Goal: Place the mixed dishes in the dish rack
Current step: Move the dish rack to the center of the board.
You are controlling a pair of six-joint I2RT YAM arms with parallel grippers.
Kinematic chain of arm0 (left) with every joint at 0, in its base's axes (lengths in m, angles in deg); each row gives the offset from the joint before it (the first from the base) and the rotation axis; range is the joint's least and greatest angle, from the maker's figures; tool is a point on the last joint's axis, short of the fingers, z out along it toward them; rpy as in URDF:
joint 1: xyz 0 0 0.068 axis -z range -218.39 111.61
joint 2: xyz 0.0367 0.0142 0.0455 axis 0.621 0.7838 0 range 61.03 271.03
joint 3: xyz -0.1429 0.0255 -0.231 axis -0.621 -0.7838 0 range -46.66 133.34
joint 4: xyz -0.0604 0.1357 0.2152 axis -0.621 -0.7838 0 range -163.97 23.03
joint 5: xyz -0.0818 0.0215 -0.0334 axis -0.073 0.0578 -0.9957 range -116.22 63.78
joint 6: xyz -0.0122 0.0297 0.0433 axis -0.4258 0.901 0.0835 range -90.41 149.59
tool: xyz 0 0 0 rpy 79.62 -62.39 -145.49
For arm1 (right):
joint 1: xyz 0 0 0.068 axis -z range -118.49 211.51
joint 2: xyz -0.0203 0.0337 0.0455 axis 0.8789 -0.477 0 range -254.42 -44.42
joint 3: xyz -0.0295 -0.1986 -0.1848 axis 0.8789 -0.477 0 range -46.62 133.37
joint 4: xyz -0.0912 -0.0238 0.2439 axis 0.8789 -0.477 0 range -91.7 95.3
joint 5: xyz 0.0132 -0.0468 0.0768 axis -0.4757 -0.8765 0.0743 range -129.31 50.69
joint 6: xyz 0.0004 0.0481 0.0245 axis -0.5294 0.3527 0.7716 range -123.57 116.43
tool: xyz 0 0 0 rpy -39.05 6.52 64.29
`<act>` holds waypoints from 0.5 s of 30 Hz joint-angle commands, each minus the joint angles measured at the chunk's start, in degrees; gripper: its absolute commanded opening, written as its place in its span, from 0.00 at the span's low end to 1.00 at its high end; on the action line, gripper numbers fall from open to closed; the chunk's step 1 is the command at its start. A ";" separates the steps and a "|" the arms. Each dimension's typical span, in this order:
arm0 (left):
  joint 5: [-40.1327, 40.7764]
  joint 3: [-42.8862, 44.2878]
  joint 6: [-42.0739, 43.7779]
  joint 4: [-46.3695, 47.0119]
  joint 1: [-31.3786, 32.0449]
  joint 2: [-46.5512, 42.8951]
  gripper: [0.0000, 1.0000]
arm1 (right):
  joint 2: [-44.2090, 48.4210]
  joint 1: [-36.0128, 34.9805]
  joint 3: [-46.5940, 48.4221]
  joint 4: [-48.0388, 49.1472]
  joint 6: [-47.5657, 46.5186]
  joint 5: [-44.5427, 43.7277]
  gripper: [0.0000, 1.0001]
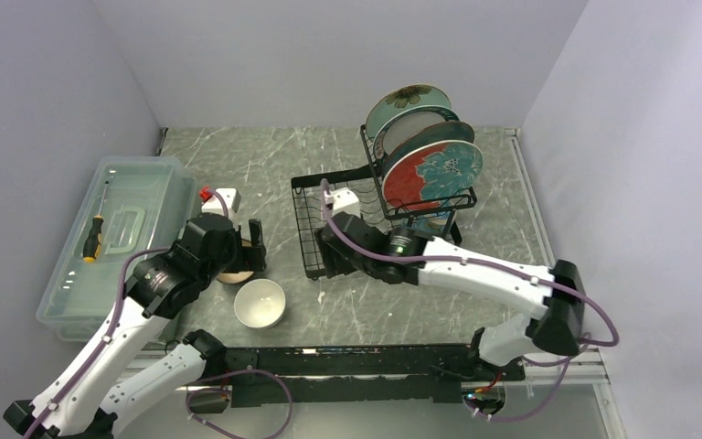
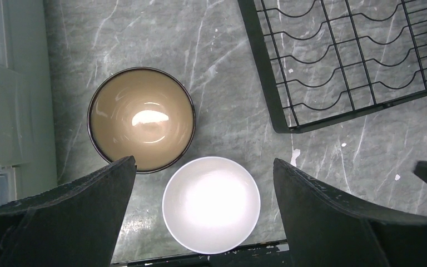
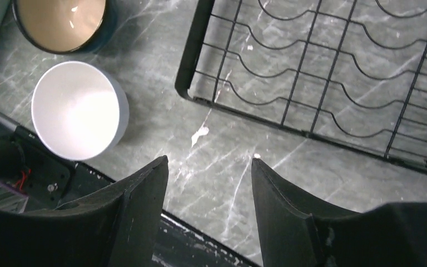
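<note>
Left gripper (image 2: 203, 163), spread wide, hovers over the white bowl (image 2: 211, 204) on the surface (image 2: 228, 83) beside the brown bowl (image 2: 140, 118). The white bowl looks glazed and stiff (likely slippery, breakable), so pinch its rim. Right gripper (image 3: 209, 161) stands parted, empty.

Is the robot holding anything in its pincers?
No, nothing. The left pincer hangs open above the white bowl, and the right pincer is open and empty too.
</note>
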 commanded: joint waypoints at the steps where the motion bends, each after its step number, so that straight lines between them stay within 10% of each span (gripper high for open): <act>1: 3.44 1.02 -1.02 -0.10 -0.31 -2.06 0.99 | -6.93 1.01 7.19 5.14 -4.25 0.02 0.59; 15: 4.16 1.00 -1.16 -0.29 -0.37 -3.39 0.99 | -33.57 10.26 26.57 8.84 -6.08 11.23 0.58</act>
